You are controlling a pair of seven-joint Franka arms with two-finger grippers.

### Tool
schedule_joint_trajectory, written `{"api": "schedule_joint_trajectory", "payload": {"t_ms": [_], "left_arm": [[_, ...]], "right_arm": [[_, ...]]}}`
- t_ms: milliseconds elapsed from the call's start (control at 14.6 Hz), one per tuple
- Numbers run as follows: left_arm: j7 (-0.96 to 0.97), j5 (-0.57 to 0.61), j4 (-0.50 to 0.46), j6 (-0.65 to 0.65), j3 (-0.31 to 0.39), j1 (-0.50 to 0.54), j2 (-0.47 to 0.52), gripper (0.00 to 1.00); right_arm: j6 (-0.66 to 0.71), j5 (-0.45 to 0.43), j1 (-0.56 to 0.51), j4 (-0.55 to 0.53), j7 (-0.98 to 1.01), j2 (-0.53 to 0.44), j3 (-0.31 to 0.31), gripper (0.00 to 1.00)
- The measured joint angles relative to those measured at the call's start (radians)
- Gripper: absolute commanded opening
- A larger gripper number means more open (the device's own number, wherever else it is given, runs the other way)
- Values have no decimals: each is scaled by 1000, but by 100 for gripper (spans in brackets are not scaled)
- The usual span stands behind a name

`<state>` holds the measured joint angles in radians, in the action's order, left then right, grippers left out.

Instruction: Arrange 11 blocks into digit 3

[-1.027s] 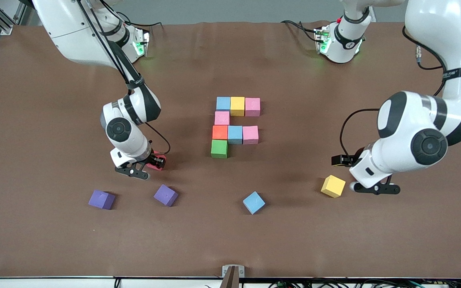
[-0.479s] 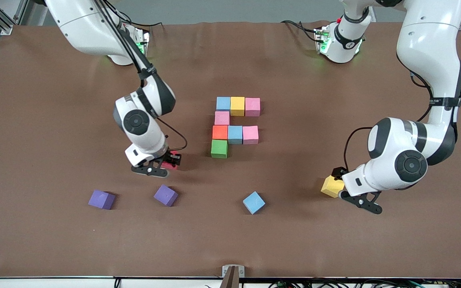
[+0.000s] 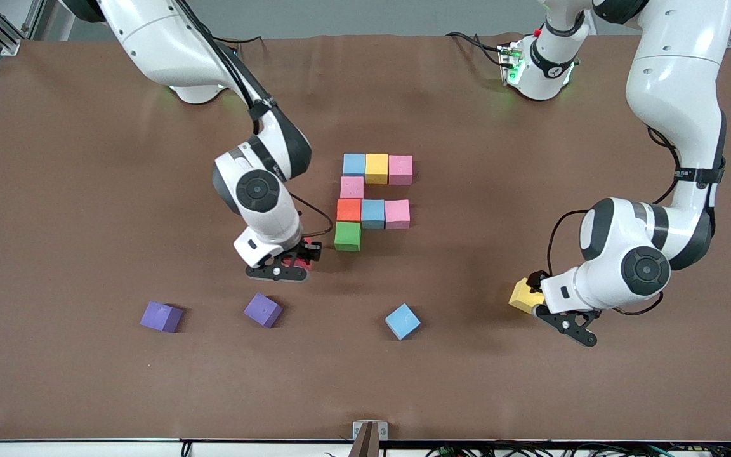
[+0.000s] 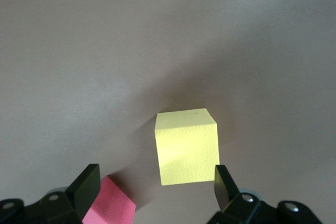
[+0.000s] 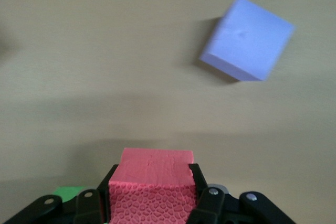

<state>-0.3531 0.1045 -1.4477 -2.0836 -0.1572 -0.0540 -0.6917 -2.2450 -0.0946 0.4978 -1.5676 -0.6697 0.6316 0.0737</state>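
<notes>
Blocks short of a finished 3: I am running two arms at the unfinished figure, eight cubes laid and three to come.

My right gripper (image 3: 294, 261), clamped on the red cube (image 5: 152, 184), hangs just off the green cube (image 3: 347, 236), toward the right arm's end of the table; green marks the figure's lowest laid piece, so I judge red's slot lies directly nearer the front camera from green. My left gripper (image 4: 157, 190), fingers spread, is still coming down towards the loose yellow cube (image 4: 187, 146), which sits well away from green toward the left arm's end. A loose blue cube (image 3: 402, 321) lies nearer the camera than green; two purple cubes (image 3: 263, 310) are spares.
</notes>
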Motion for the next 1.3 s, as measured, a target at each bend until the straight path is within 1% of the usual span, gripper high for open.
{"api": "schedule_joint_trajectory", "payload": {"t_ms": [137, 274, 479, 616, 753, 1027, 1301], "left_arm": [[0, -29, -2, 0, -1, 0, -10, 94], [14, -35, -8, 0, -3, -1, -19, 93], [69, -33, -28, 0, -3, -4, -23, 90], [79, -28, -33, 0, -3, -4, -25, 88], [86, -24, -35, 0, -3, -6, -29, 88], [101, 31, -36, -19, -3, -17, -43, 86], [139, 33, -36, -34, -3, -27, -55, 86]], "right_arm": [[0, 0, 24, 60, 0, 50, 0, 0], [9, 0, 41, 120, 0, 94, 1, 0], [95, 0, 64, 248, 2, 173, 1, 0], [121, 0, 75, 322, 6, 220, 1, 0], [124, 0, 78, 353, 19, 248, 1, 0], [124, 0, 78, 367, 33, 271, 0, 0], [124, 0, 81, 381, 37, 290, 1, 0]]}}
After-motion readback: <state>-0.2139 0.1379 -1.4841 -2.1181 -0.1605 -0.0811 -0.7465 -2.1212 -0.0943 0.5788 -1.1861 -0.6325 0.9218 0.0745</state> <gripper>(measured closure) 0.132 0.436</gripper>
